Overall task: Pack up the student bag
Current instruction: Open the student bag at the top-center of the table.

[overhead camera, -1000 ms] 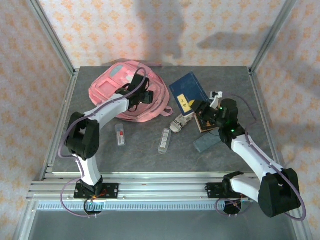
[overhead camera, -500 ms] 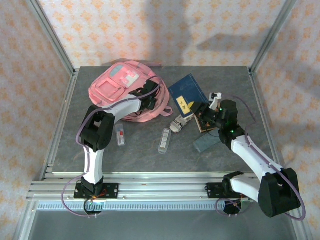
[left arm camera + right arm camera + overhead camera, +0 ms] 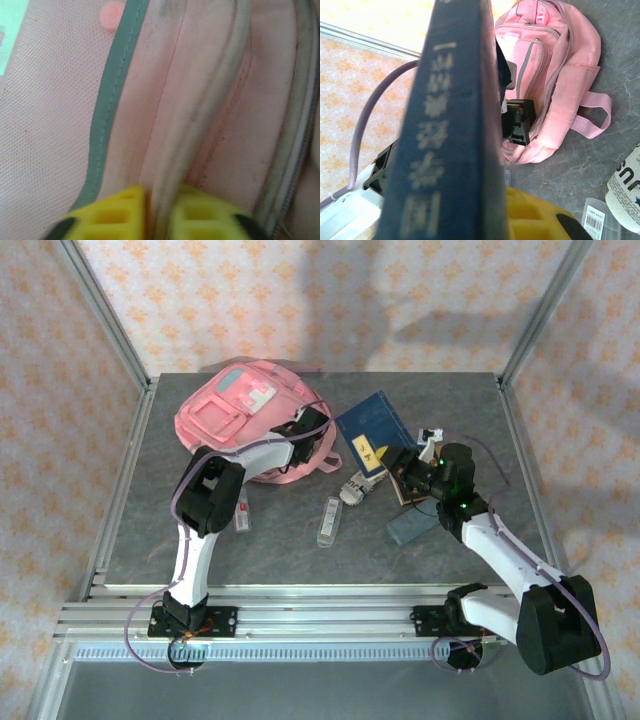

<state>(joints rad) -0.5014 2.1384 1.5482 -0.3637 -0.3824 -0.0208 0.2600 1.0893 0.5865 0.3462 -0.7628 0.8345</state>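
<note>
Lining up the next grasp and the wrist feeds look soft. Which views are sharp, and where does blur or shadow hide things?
Top external: sharp, with broad shadows on the back wall. Left wrist: pressed close to the student bag, weave readable at left, the left gripper and its yellow jaws blurred at the bottom. Right wrist: blue book spine close and blurred, bag behind it sharp.

My left arm stretches from the tabletop's near edge toward its far edge, elbow raised, left gripper (image 3: 308,426) pinched tight on a seam of the student bag (image 3: 225,410). My right arm bends inward from the near right corner, right gripper (image 3: 408,462) clamped on a blue book (image 3: 450,125).
</note>
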